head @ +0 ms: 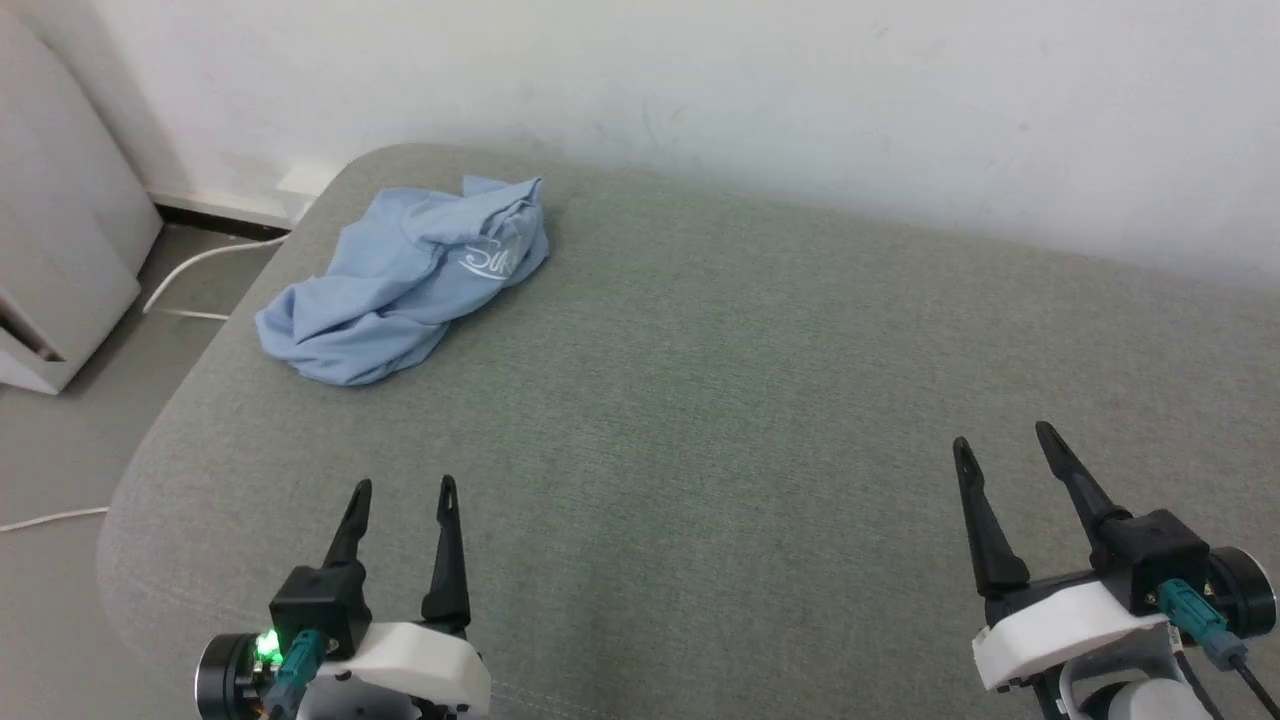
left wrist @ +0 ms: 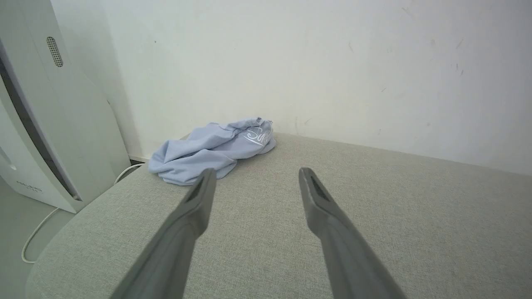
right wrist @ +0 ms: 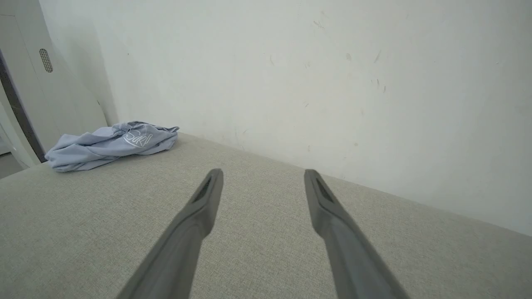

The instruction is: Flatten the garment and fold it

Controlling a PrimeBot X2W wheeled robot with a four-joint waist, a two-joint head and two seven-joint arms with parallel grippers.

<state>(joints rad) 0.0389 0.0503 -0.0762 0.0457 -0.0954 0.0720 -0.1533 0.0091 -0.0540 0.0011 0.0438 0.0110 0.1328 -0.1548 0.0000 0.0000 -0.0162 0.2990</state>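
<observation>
Grey-green upholstered pad [head: 720, 400] pushed against a white wall [head: 700, 80], with a rounded corner at the far left.

Left gripper [head: 405, 483]: near-left part of the pad, fingers spread wide, nothing between them, pointing toward the wall.

Right gripper [head: 1003, 436]: near-right, same state, fingers wide apart and empty, angled slightly left. Bare fabric lies ahead of both.

Garment [head: 400, 285]: light blue, bunched in a crumpled heap on the pad's far-left corner, near the wall and well apart from both grippers, closer to the left one. White cursive script faces up on the wall-side part of the heap. Collar and buttons are probably buried in the folds; can't pick them out. In the left wrist view it sits just beyond and left of the left fingertip; in the right wrist view it's far off to the left.

Past the pad's left edge: grey floor, a white cable [head: 200, 262] running along it, and a white appliance [head: 50, 250] standing by the wall.
</observation>
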